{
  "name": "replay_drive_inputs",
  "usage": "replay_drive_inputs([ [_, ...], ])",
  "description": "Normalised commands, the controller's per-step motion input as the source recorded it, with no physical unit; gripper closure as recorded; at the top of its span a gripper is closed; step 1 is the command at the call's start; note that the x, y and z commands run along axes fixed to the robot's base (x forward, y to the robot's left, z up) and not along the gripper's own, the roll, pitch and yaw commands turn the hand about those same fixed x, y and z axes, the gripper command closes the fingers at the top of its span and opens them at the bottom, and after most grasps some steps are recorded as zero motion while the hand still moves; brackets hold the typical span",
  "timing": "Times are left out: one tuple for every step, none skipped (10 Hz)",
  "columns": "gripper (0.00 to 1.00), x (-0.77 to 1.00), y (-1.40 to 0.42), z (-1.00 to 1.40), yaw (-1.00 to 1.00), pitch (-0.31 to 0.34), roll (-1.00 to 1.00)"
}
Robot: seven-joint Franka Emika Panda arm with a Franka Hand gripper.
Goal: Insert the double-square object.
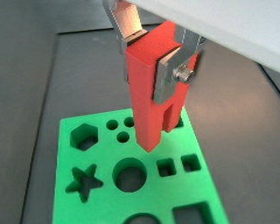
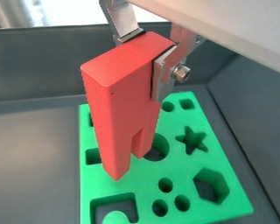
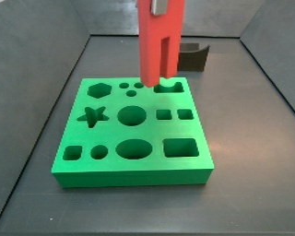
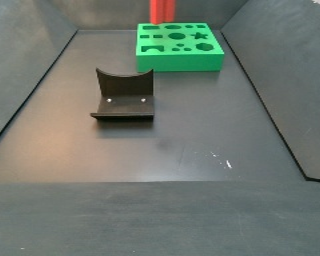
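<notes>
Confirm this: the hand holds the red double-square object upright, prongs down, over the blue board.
One thing is wrong: the board is green, not blue, as a side view shows. The rest stands: the hand holds the red double-square object upright, prongs down, over it.

Gripper (image 1: 154, 54): flat silver fingers (image 1: 122, 19) (small screw visible), white housing above.

The tall red matt plastic bar (image 2: 116, 105) sits between the gripper's (image 1: 154, 66) flat silver metal fingers (image 1: 171, 70); the green cut-out plastic board (image 3: 135, 129) looks smooth, the dark floor (image 4: 163, 150) faintly glossy.
</notes>
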Motion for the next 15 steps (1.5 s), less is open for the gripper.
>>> replay_drive_inputs([
  [1.0,0.0,-0.01,-0.22,-1.0,0.0,0.0],
  [1.0,0.0,-0.01,-0.25,-1.0,0.0,0.0],
  [1.0,0.0,0.0,-0.31,-1.0,0.0,0.01],
  [1.0,0.0,0.0,-0.31,-1.0,0.0,0.02],
  [1.0,0.0,0.0,-0.31,-1.0,0.0,0.01],
  [1.0,0.0,0.0,-0.31,-1.0,0.0,0.01],
  [1.0,0.0,-0.01,-0.23,-1.0,0.0,0.0],
  [1.0,0.04,-0.07,-0.13,-0.97,0.001,0.0],
  [1.0,0.35,-0.14,-0.03,-0.64,0.016,0.01],
  [1.0,-0.13,0.0,0.0,0.07,-0.14,0.0],
  [1.0,0.0,0.0,0.0,0.0,-0.009,0.0],
  [1.0,0.16,-0.14,-0.07,-0.05,0.0,0.01],
  [1.0,0.42,-0.32,-0.15,-0.05,0.019,0.03],
  [1.0,0.61,-0.4,-0.13,-0.01,0.057,0.0],
  [1.0,0.64,-0.39,-0.08,-0.01,0.077,0.03],
])
